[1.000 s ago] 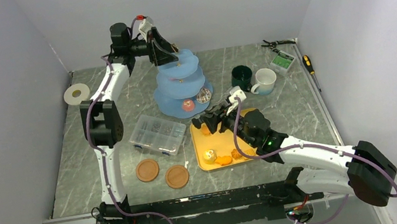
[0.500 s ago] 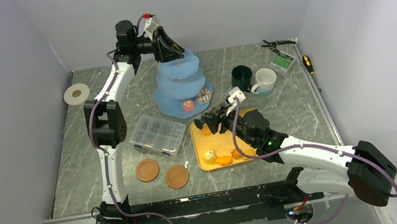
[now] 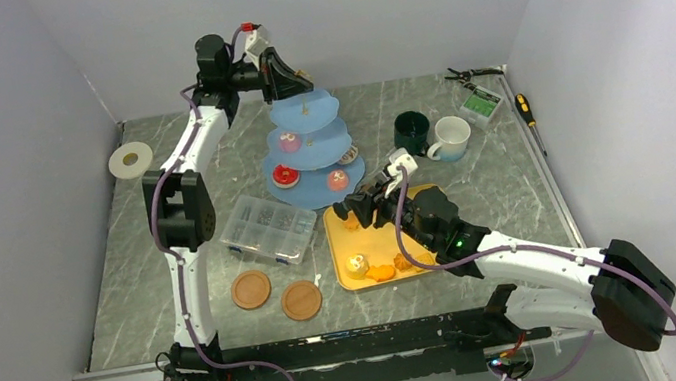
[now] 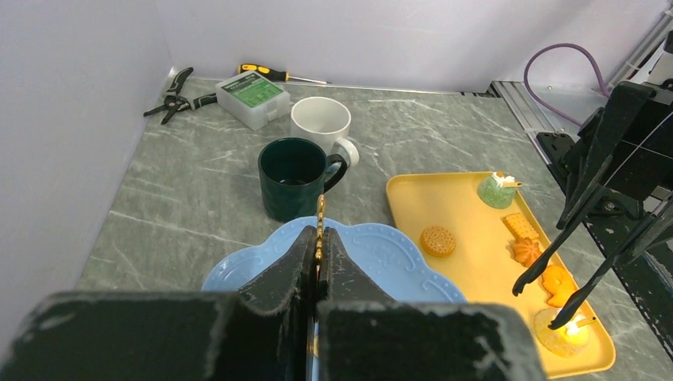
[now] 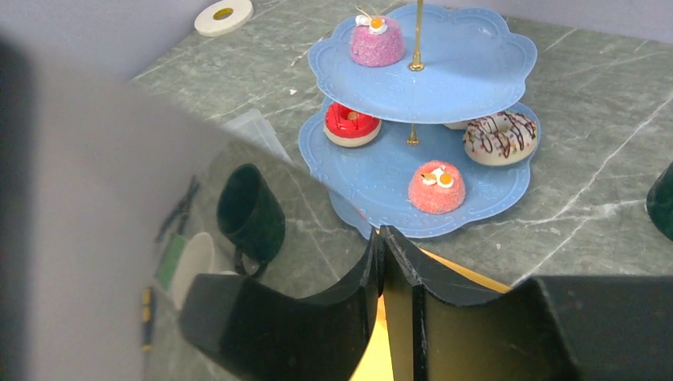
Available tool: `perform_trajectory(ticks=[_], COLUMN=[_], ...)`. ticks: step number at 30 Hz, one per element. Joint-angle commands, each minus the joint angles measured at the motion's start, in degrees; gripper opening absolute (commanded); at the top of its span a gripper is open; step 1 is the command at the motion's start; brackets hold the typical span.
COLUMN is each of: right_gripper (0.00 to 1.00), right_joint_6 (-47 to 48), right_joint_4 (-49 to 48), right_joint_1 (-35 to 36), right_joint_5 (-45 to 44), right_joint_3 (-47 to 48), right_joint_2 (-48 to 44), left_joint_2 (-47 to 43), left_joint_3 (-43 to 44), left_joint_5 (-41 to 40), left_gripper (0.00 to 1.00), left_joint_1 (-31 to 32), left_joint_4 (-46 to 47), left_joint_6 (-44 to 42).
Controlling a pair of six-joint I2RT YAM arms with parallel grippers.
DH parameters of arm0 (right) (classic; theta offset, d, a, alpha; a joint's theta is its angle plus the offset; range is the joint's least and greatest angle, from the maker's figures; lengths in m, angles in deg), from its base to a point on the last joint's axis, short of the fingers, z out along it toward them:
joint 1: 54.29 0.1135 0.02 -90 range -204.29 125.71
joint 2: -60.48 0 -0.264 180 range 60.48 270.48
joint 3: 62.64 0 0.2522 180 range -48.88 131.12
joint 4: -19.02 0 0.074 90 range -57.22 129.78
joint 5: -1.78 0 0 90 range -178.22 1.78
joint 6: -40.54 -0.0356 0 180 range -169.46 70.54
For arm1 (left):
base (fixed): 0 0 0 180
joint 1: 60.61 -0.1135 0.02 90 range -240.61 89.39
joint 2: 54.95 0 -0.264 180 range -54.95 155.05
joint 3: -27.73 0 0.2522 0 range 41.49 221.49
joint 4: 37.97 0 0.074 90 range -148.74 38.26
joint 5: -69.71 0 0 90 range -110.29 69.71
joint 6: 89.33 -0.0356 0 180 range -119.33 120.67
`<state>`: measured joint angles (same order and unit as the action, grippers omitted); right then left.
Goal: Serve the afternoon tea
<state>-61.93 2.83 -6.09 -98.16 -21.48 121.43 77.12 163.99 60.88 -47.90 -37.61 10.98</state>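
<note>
— At top of the light-blue stand [image 3: 332, 141], what's the L gripper [image 4: 318, 242] doing?
— Clamped tight on the gold loop [image 4: 321, 208].
— Treats on the stand?
— Mid tier: pink cake [image 5: 375, 45]. Bottom tier: red doughnut [image 5: 351, 125], striped doughnut [image 5: 500, 136], 2nd pink cake [image 5: 436, 188].
— R gripper [image 5: 381, 238]?
— Over far-left corner of the yellow tray [image 4: 468, 270], near the stand's base. Half open.
— Rest of the tea?
— Round biscuit [image 4: 437, 240], green cake [image 4: 497, 190] & orange bits on the tray. Dark-green mug [image 4: 294, 176] and white mug [image 4: 321, 123] sit just beside each other, beyond the tray.
</note>
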Motion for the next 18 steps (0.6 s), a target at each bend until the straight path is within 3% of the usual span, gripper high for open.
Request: perform_trajectory(ticks=[1, 12, 18], right_gripper=[0.51, 0.52, 0.60], right_joint_6=[0.93, 3.63, 1.81], right_joint_4=[-2.03, 1.96, 5.39], right_joint_1=[-0.08, -0.11, -0.10], right_joint_5=[-0.17, -2.61, -1.05], right_joint_3=[0.13, -1.77, -4.25], right_joint_2=[-1.56, -5.10, -8.43], left_joint_2=[-3.49, -4.75, -5.64], left_joint_3=[-0.78, -4.84, -6.97], left_joint_5=[-1.20, -8.64, -9.79], left_gripper=[0.03, 0.03, 0.03], left_joint_1=[0.47, 1.58, 2.23], left_joint_4=[3.28, 12.66, 14.61], left_joint_6=[-1.87, -7.65, -7.90])
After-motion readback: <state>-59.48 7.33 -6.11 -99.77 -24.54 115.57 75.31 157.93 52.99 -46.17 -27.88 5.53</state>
